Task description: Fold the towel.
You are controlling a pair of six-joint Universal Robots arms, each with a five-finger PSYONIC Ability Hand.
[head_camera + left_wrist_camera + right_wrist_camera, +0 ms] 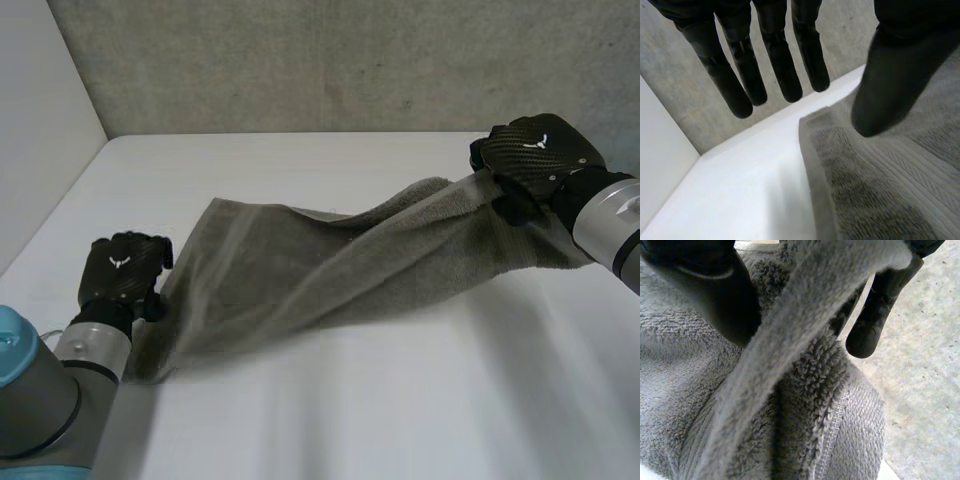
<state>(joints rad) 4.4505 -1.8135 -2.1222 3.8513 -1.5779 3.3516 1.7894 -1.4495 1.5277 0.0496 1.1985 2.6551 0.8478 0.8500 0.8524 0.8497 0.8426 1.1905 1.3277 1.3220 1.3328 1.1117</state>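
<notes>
A grey towel [330,270] lies stretched across the white table [400,410], from the near left up to the far right. My right hand [535,150] is raised at the far right, its fingers curled round the towel's bunched right end and lifting it off the table. In the right wrist view the towel's hem [790,405] runs between the thumb [725,295] and a finger [880,310]. My left hand [122,270] sits at the towel's near left edge. In its wrist view the fingers [780,60] are straight and spread from the thumb [890,75] above the towel's edge [880,185], holding nothing.
A grey concrete wall [330,60] closes off the far side of the table. A white side wall [40,120] stands along the left. Bare table top runs in front of the towel.
</notes>
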